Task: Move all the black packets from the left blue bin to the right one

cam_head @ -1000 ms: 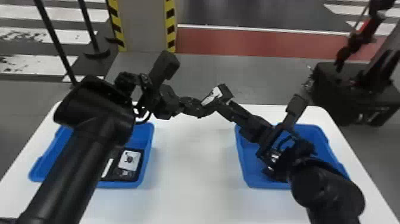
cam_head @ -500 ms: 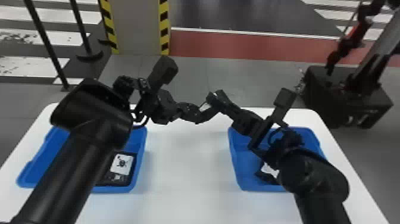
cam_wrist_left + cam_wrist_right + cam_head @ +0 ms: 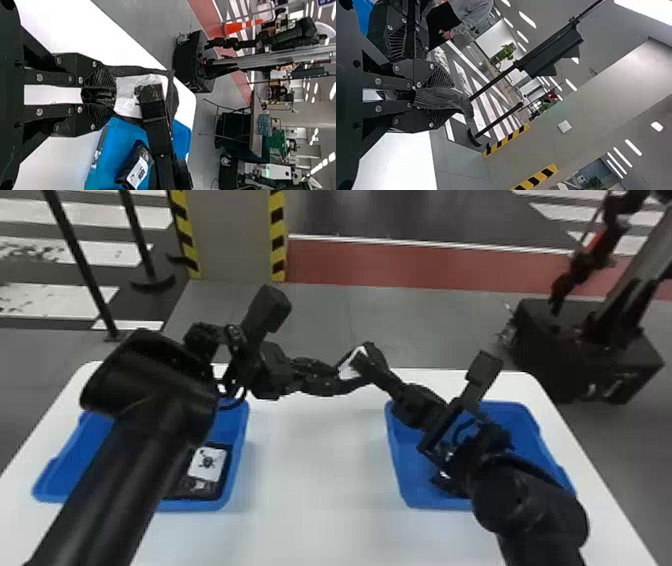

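Packet [image 3: 127, 95] looks light, soft, maybe slippery; I'd hold its ends. It spans left gripper [image 3: 107, 95] and right gripper [image 3: 447, 99], the right pinching it, the left opening to let go.

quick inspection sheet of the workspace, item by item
Surface: white table bearing the left blue bin and right blue bin
Job's things: labelled black packet held above the table; at least one more packet in each bin
Clutter: nothing seen
Pincers: left pincer opening to let go, right pincer closed on the held packet
Cables: black loop by the left wrist
Surroundings: yellow-black striped pillar, dark wheeled robot
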